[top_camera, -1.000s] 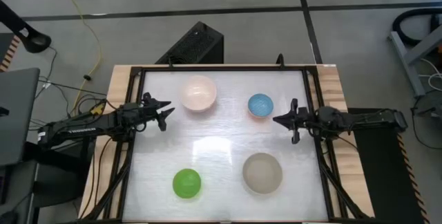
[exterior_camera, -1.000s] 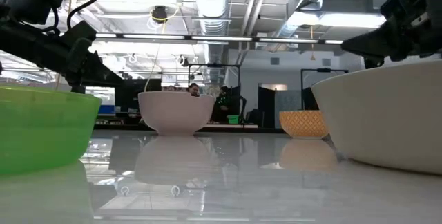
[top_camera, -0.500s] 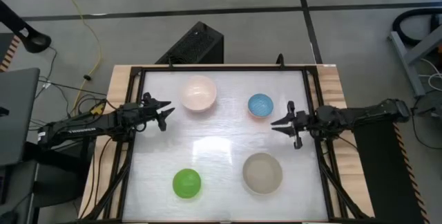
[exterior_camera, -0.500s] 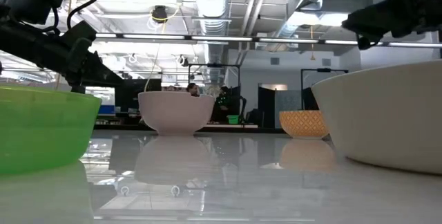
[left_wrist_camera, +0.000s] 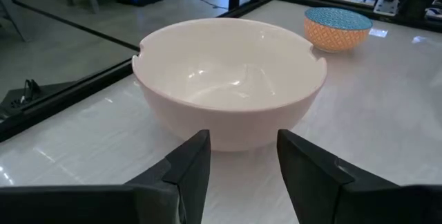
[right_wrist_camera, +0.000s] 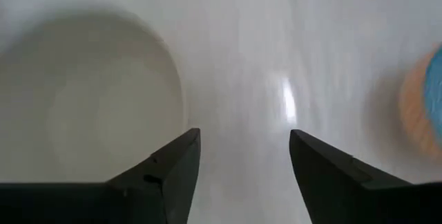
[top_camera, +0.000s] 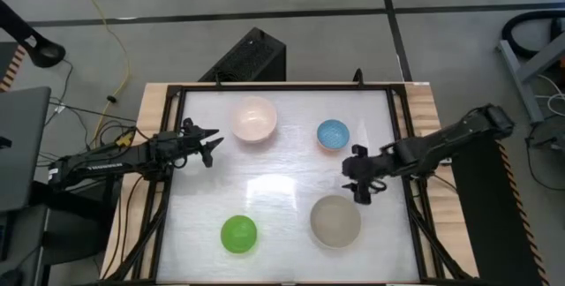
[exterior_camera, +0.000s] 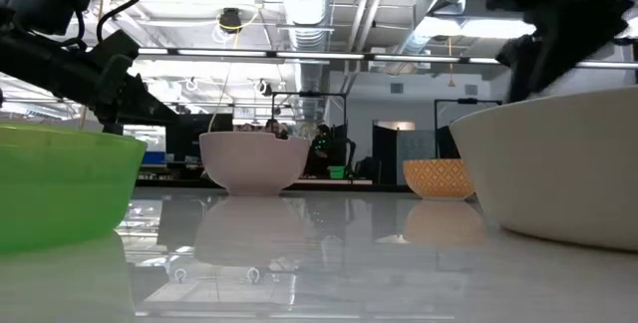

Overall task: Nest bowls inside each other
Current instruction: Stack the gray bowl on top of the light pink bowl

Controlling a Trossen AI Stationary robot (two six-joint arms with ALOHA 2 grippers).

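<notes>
Four bowls stand on their bases, apart, on the white table. The pink-cream bowl (top_camera: 254, 118) is far left, the light blue bowl (top_camera: 333, 133) far right. The green bowl (top_camera: 238, 234) is near left, the grey-beige bowl (top_camera: 335, 221) near right. My left gripper (top_camera: 212, 146) waits open at the left side, pointing level at the pink-cream bowl (left_wrist_camera: 231, 79). My right gripper (top_camera: 357, 184) hangs open above the table, tipped downward, between the blue bowl (right_wrist_camera: 425, 106) and the far rim of the grey-beige bowl (right_wrist_camera: 90, 113).
A black frame rail (top_camera: 402, 127) borders the table on its sides. Beyond the far edge a black box (top_camera: 252, 55) stands on the floor. Bare white table top (top_camera: 282, 184) lies between the four bowls.
My right gripper has swung out from the table's right edge toward the grey-beige bowl, risen, tipped from level to pointing steeply down, and opened. The bowls have stayed in place.
</notes>
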